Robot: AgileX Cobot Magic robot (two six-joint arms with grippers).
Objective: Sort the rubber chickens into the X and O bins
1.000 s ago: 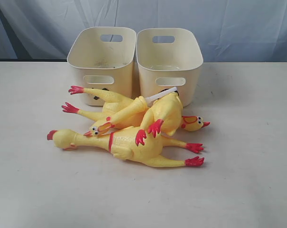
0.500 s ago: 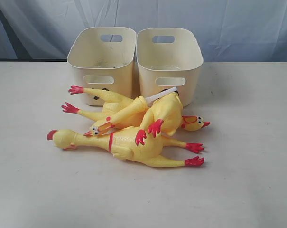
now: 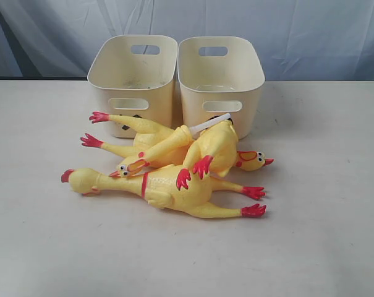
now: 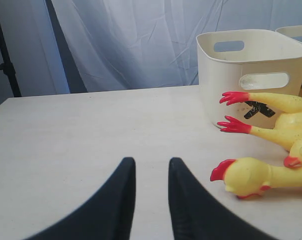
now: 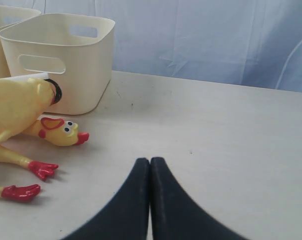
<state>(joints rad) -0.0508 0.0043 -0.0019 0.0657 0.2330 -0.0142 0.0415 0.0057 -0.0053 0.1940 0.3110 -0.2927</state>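
Note:
Three yellow rubber chickens lie piled on the table in front of two cream bins. The largest chicken (image 3: 168, 189) lies nearest, its head (image 4: 250, 175) close to my left gripper (image 4: 151, 162), which is open over bare table. A second chicken (image 3: 146, 131) stretches its red feet leftward. A smaller chicken (image 3: 219, 148) lies on top, its head (image 5: 61, 132) pointing right. My right gripper (image 5: 150, 161) is shut and empty, off to the right of the pile. The left bin (image 3: 132, 80) shows a black X-like mark (image 4: 255, 109), partly hidden. The right bin (image 3: 221, 80) shows a black round mark (image 5: 56, 92), partly hidden.
Both bins stand side by side at the back middle of the table (image 3: 323, 235), in front of a pale blue curtain (image 3: 310, 37). A dark stand (image 4: 3, 65) rises beyond the table's far left edge. Neither arm shows in the exterior view.

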